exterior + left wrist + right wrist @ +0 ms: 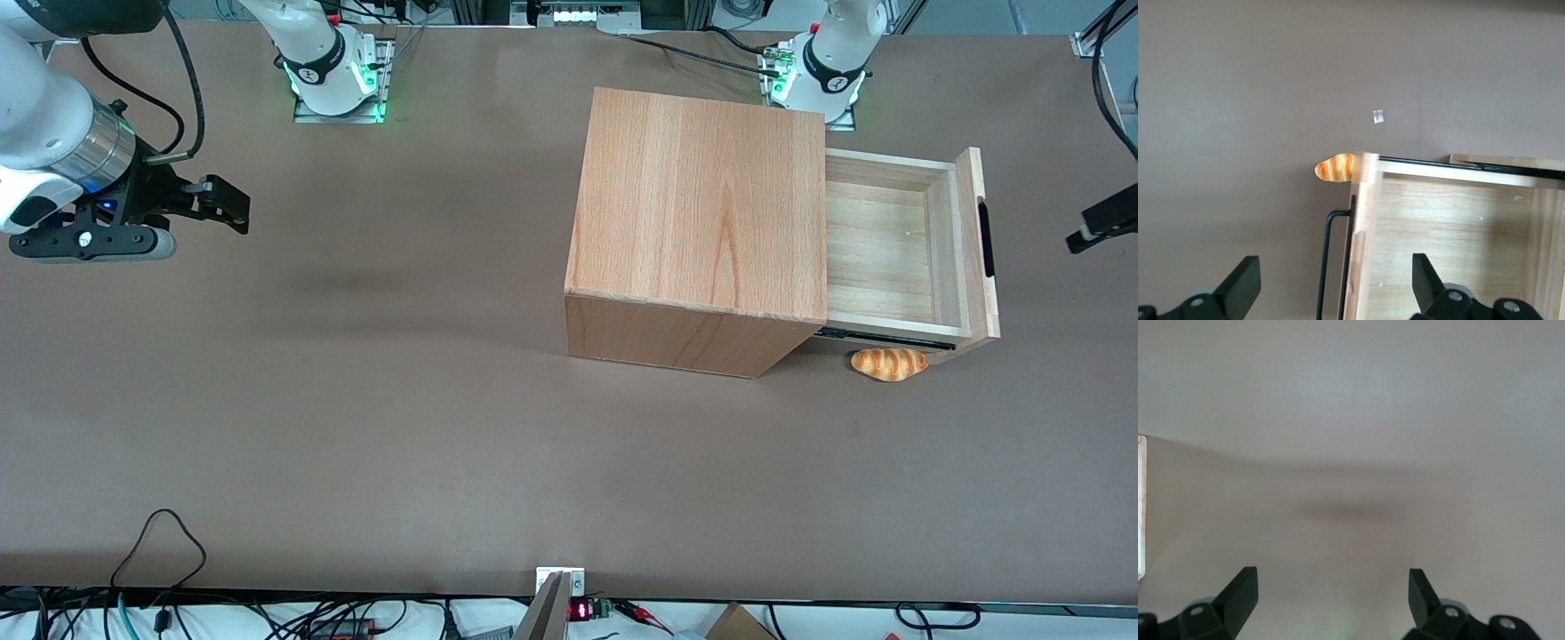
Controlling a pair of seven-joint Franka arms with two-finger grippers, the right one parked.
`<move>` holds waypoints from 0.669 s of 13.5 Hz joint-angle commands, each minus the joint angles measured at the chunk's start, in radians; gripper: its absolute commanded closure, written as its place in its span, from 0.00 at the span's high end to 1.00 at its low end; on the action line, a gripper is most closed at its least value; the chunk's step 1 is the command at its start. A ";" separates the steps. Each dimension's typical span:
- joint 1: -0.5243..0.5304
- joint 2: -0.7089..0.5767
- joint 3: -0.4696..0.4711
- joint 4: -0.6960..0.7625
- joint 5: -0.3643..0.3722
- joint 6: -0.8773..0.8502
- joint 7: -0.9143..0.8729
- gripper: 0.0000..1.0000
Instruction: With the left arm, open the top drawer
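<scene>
At the working arm's end of the desk (pixel 356 427), the top drawer (pixel 898 244) stands pulled out of the cabinet (pixel 702 231), its front panel running crosswise between the gripper (pixel 1336 280)'s released jaws above, touching neither.

Top drawer (pixel 898 244) pulled out of cabinet (pixel 702 213); claw (pixel 1336 283) above its front panel

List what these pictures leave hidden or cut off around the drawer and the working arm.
- Left arm: front view's edge cuts it off; only the base and part of the gripper show, fingers open in the wrist view.
- Top drawer: its inner end is hidden inside the cabinet.
- Bread roll: partly covered by the drawer front in the wrist view.
</scene>
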State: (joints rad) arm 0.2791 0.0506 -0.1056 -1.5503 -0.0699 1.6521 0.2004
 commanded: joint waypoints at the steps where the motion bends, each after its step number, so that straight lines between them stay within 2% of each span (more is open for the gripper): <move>1: -0.137 -0.008 0.082 0.035 0.042 -0.028 -0.012 1.00; 3: -0.207 -0.032 0.130 0.035 0.042 -0.049 -0.013 1.00; 7: -0.241 -0.055 0.121 0.056 0.051 -0.121 -0.065 1.00; 9: -0.242 -0.070 0.106 0.065 0.096 -0.147 -0.082 1.00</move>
State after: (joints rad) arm 0.0549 -0.0044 0.0009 -1.5098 -0.0255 1.5418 0.1489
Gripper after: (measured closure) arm 0.000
